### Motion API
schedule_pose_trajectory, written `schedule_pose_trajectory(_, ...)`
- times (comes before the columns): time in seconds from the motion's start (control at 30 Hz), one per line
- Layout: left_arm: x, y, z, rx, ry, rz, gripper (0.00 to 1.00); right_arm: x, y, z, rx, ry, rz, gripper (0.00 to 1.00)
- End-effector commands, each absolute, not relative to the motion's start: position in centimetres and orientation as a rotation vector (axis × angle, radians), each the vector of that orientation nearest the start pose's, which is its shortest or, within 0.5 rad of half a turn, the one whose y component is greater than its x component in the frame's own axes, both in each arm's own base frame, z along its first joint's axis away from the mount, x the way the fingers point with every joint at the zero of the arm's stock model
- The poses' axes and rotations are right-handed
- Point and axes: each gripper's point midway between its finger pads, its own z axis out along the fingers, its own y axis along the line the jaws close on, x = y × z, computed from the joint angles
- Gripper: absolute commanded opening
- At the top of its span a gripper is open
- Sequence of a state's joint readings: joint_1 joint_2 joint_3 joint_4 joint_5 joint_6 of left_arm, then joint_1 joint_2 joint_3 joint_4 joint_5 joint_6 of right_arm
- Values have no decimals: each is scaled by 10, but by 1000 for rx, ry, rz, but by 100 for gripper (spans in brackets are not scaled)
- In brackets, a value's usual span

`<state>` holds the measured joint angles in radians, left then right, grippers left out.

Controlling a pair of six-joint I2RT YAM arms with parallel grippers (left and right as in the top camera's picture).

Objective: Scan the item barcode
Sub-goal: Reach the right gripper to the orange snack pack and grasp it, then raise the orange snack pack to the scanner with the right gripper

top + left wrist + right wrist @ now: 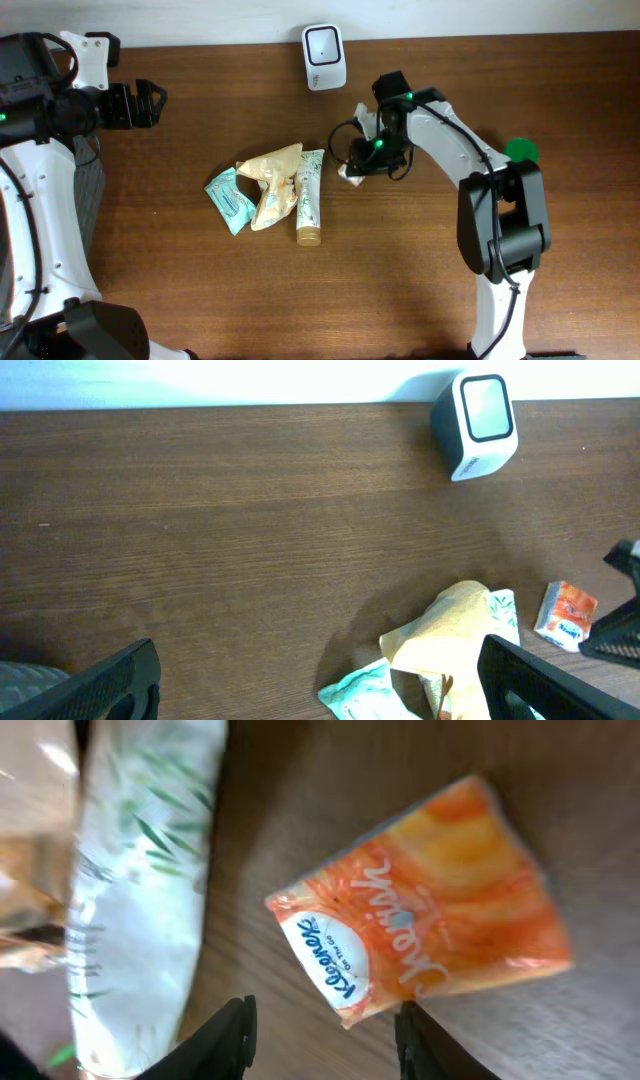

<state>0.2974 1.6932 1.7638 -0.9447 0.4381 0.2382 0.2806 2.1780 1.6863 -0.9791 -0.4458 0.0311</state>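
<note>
Pack of tissues in orange plastic wrap (430,910) lies flat near the middle of the tabletop, just right of a white leaf-printed tube (309,195) and well apart from the white box-shaped scanner (324,55) at the back edge. Right gripper (325,1040) sits low over it, fingers either side of one end; cannot tell whether they pinch it. Left gripper (155,100) is spread wide, holding nothing, over the back-left corner.
</note>
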Motion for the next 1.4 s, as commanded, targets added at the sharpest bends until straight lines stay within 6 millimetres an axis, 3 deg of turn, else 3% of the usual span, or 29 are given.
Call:
schedule_pose_trajectory(0.0, 443, 58, 281, 116, 2341, -290, 99, 428, 194, 71, -409, 2911, 647, 42)
schedule_pose_trajectory(0.07, 443, 58, 281, 116, 2341, -290, 99, 445, 197, 78, -382, 2847, 635, 42)
schedule_pose_trajectory(0.17, 443, 58, 281, 116, 2341, -290, 99, 477, 208, 57, -354, 2754, 557, 43)
schedule_pose_trajectory(0.3, 443, 58, 281, 116, 2341, -290, 99, 481, 216, 23, -372, 2773, 553, 41)
schedule_pose_trajectory(0.43, 443, 58, 281, 116, 2341, -290, 99, 482, 206, 22, -349, 2795, 492, 33)
schedule_pose_trajectory(0.5, 443, 58, 281, 116, 2341, -290, 99, 476, 192, 25, -316, 2855, 464, 33)
schedule_pose_trajectory(0.6, 443, 58, 281, 116, 2341, -290, 99, 442, 155, 22, -241, 3052, 404, 33)
schedule_pose_trajectory(0.7, 443, 58, 281, 116, 2341, -290, 99, 405, 128, 22, -439, 3185, 411, 33)
schedule_pose_trajectory(0.73, 443, 58, 281, 116, 2341, -290, 99, 397, 128, 24, -553, 3184, 460, 34)
schedule_pose_trajectory(0.8, 443, 58, 281, 116, 2341, -290, 99, 394, 130, 26, -556, 3183, 526, 35)
schedule_pose_trajectory(0.9, 443, 58, 281, 116, 2341, -290, 99, 389, 150, 40, -628, 3087, 848, 45)
schedule_pose_trajectory(0.97, 443, 58, 281, 116, 2341, -290, 99, 390, 147, 47, -592, 3049, 963, 48)
schedule_pose_trajectory(1.07, 443, 58, 281, 116, 2341, -290, 99, 391, 138, 44, -567, 3048, 974, 48)
schedule_pose_trajectory(1.2, 443, 58, 281, 116, 2341, -290, 99, 383, 152, 24, -619, 3041, 969, 47)
schedule_pose_trajectory(1.37, 443, 58, 281, 116, 2341, -290, 99, 370, 153, 7, -616, 3071, 982, 42)
